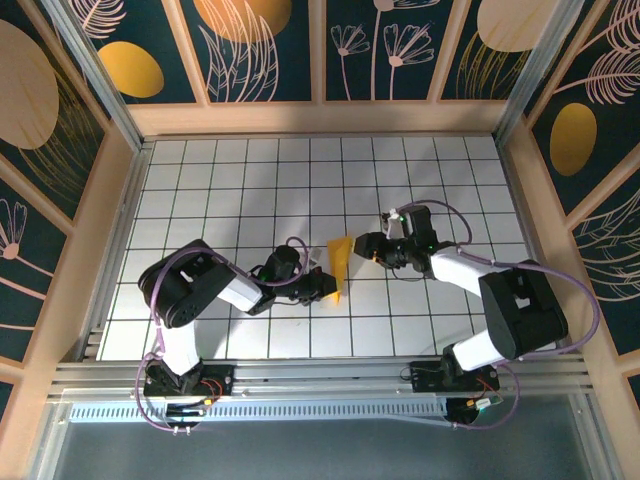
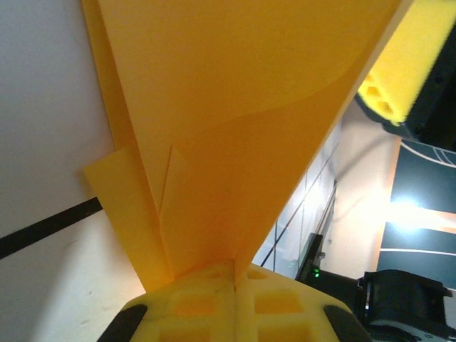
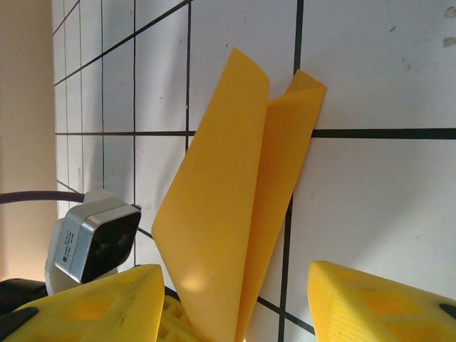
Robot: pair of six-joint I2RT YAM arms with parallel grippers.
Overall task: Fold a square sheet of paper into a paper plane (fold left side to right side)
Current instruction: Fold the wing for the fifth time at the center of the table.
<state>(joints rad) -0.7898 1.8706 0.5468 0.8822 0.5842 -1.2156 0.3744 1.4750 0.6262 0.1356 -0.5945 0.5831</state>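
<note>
Half-parted right end effector (image 3: 235, 278), left (image 2: 235, 281) pinching paper (image 2: 235, 107)

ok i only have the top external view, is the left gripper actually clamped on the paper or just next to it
Observer: Clamped. In the left wrist view the left gripper has its yellow pads shut on one end of the folded square sheet of paper.
Operator: and the right one, gripping yet
Observer: No. The right wrist view shows the right gripper with its jaws apart. The sheet stands between its fingers, with a clear gap to one of them.
Operator: is the fold pressed flat
Observer: Not flat. From the right wrist, the two layers splay apart at the far end.
</note>
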